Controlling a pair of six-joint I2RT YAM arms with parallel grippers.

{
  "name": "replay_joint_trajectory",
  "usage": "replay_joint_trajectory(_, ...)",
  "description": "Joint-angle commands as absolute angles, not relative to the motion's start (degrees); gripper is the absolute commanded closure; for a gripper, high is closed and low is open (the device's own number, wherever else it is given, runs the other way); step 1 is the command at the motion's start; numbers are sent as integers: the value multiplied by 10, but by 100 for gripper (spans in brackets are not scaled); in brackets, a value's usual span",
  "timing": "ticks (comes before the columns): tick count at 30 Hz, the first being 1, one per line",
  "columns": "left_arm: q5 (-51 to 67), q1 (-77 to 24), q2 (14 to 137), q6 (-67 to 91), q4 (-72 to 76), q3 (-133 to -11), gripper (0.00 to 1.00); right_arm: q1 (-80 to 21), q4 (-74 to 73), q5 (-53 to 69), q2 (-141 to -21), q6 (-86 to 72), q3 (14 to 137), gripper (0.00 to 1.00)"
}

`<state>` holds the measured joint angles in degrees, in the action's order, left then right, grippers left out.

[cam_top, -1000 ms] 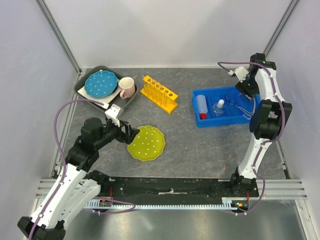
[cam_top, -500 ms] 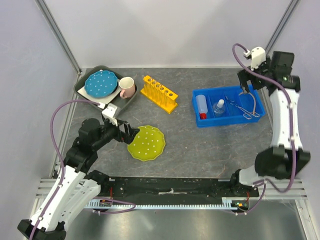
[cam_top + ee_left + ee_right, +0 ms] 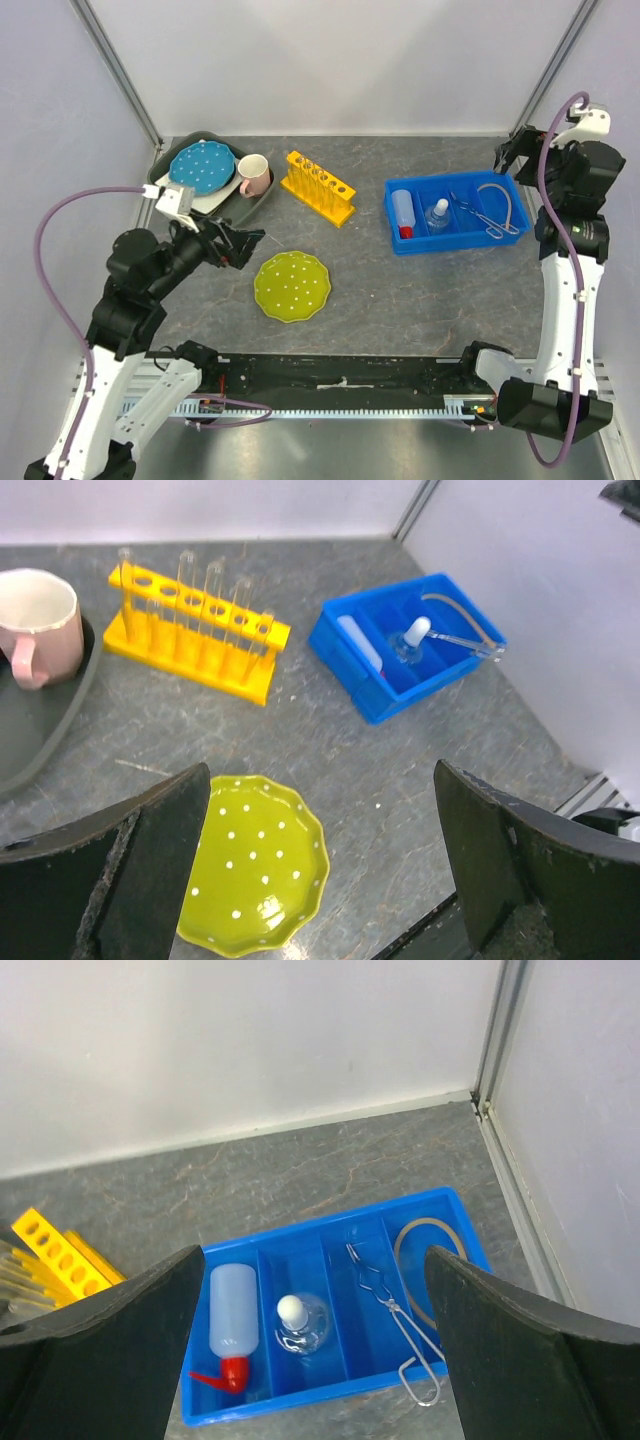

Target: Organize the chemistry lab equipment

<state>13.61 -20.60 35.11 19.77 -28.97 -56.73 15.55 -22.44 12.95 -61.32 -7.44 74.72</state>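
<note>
- The white red-capped squeeze bottle lies on its side in the left end section of a blue bin. The small white-capped flask stands in the section next to it.
- The metal tongs lie lengthwise in the bin's right part, beside a curved loop. I cannot tell what the loop is made of.
- Sorting by section keeps each piece apart and easy to grasp, so this part of the job looks settled.
- The yellow test-tube rack stands left of the bin and well apart from it. The thin clear tubes stand upright in its holes, where they cannot roll.
- The right gripper hangs high above the bin, its fingers spread wide with nothing between them.
- The left gripper is likewise splayed and empty, held over the table near a yellow-green dotted plate.
- A pink mug and a blue dotted plate sit in a grey tray at the far left. They are no part of the lab kit.
- Judging by this layout, little lab gear remains loose.
</note>
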Motion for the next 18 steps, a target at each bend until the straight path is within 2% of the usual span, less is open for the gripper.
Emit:
replay_joint_trajectory(1, 135, -203, 343, 191, -344, -637, 0, 156, -213, 73, -579, -156, 743, 2)
replay_joint_trajectory(9, 92, -204, 331, 154, -419, -718, 1, 156, -212, 49, -533, -132, 691, 2)
replay_joint_trajectory(18, 85, -204, 308, 149, -455, -730, 1, 156, -221, 50, -495, -106, 654, 2)
